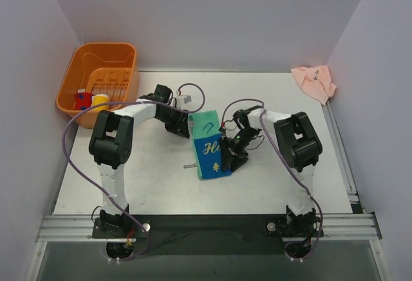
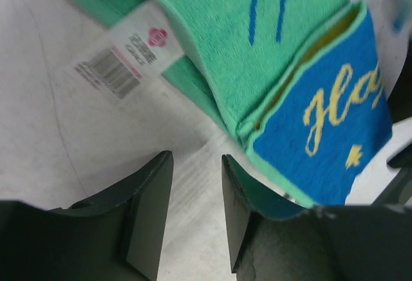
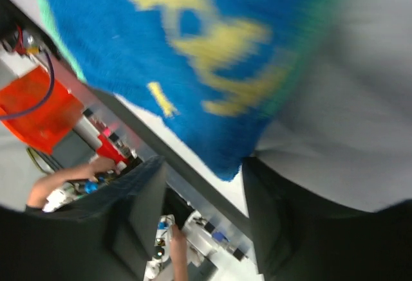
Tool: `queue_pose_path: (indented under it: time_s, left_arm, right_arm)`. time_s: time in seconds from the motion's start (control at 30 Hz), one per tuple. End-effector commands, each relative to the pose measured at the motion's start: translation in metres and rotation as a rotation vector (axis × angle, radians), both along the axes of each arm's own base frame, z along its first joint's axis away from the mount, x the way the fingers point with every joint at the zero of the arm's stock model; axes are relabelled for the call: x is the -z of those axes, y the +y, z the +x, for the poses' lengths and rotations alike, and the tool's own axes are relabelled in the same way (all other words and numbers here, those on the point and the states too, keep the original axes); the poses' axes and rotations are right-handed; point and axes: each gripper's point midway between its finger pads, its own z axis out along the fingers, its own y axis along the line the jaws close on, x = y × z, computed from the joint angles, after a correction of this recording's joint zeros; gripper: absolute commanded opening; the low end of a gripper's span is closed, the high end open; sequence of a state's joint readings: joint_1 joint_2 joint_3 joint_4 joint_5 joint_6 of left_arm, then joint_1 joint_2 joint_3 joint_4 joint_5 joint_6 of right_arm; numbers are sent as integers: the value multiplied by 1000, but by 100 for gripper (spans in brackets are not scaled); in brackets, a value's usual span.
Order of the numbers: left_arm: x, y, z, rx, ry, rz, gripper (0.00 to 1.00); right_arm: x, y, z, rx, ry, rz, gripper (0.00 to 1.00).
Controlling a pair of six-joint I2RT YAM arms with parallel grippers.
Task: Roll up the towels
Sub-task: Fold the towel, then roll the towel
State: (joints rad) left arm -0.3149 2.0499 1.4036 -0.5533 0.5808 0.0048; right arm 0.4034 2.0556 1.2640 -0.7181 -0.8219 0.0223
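Top view: green-blue towel (image 1: 209, 143) lies mid-table (image 1: 141, 178) betw. the two arms. Its long axis runs far-to-near, slightly slanted, w/ the green half far and the blue half near. Left gripper (image 1: 183, 123) sits at the far-left edge and right gripper (image 1: 233, 157) at the near-right edge, so both are about equally close, on opposite sides. Pink towel (image 1: 313, 81) is crumpled in the far right corner, well apart from both, though the right arm is nearer. Orange basket (image 1: 106, 45) is far left.

Left wrist view: left gripper (image 2: 195, 165) is parted only a little, w/ bare table showing in the gap and nothing pinched there. Towel (image 2: 283, 56) lies ahead and to the right. It's folded, blue layer over green, w/ yellow script and a white label (image 2: 129, 53) sticking out. Its edge runs close by the right-hand finger; can't tell if touching.

Right wrist view (blurry): right gripper (image 3: 203, 172) is about half open. The blue half (image 3: 161, 56) fills the space ahead, and one corner dips toward the mouth of the gap. No grip visible.

Judgement: the roll likely goes along the long axis, so the grippers need to get on one short end.
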Motion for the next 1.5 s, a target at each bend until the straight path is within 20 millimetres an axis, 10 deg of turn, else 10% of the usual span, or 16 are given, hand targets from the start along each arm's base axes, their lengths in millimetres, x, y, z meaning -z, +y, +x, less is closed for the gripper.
queue_pose_path:
  time_s: [0.0, 0.23, 0.4, 0.63, 0.87, 1.2, 1.47]
  left_arm:
    - [-20, -9, 25, 47, -95, -44, 48]
    - [-104, 8, -16, 203, -409, -88, 59]
    - [-120, -5, -74, 436, -672, 42, 64]
    - [-80, -49, -135, 702, -849, 212, 69]
    - [-46, -84, -171, 852, -872, 267, 67]
    - [0, -81, -168, 884, -871, 389, 64]
    - [9, -75, -193, 958, -778, 327, 22]
  right_arm:
    - [-22, 11, -17, -16, 23, 30, 52]
    - [-66, -30, 16, 73, -87, 28, 50]
    - [-90, -5, 47, 124, -204, 99, 45]
    - [-63, 41, 45, 40, -129, 132, 34]
    - [-21, 45, 36, 28, -41, 90, 27]
    - [1, 37, 30, 17, -17, 36, 25]
    - [5, 32, 26, 8, -16, 20, 25]
